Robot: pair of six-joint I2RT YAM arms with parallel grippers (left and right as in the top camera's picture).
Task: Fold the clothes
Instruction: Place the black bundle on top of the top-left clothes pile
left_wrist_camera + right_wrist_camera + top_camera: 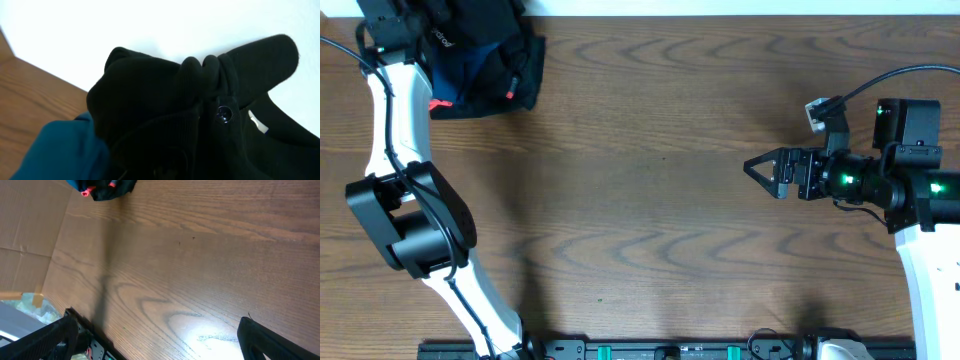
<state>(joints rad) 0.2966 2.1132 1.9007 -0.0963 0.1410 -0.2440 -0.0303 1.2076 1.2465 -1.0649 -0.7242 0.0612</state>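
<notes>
Brown wood-grain table (650, 170); dark clothes heap (488, 72) lying at far-left corner.

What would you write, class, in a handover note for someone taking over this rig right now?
Left gripper: holding a dark garment, raised well above the table. Cloth hides its fingers, so I cannot tell how far open or shut it is.
Right gripper: open and empty, above bare wood on the right of the table, well away from the pile.
Clothes: one bunched dark heap, black and blue, at the table's back left corner. A black garment with a button fills the left wrist view.
Done: nothing is folded yet.
Left: probably draw one garment out, spread it flat, fold it, then repeat.
</notes>
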